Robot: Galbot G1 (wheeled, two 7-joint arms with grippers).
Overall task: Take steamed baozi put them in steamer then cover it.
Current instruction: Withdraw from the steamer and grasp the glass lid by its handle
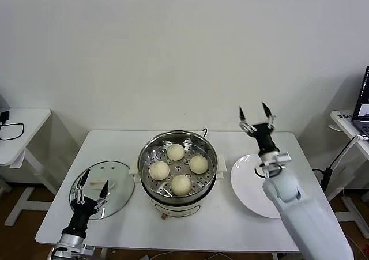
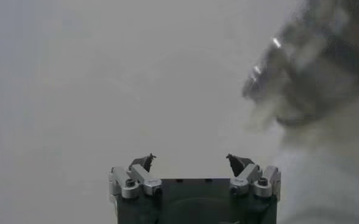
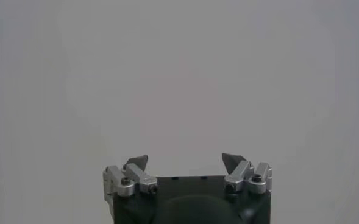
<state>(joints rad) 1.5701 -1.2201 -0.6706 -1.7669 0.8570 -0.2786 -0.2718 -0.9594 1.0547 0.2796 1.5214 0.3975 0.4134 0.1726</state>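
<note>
Steel steamer point(image 1: 177, 169) holds four baozi point(image 1: 176, 152); left gripper point(image 1: 91, 182) and right gripper point(image 1: 254, 111) gape empty.

A white table point(image 1: 242, 225) is set against a plain wall point(image 1: 173, 41). A white plate point(image 1: 248, 185) lies on its right part. Side tables point(image 1: 23, 121) are seen at both edges; a laptop point(image 1: 363, 101) rests on the right one.

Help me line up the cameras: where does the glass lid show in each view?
Head view: cover flat on table, left of the steamer, under the open left gripper.
Left wrist: blurred; cannot tell.
Right wrist: not in it.
Shared landmark: left gripper.
</note>
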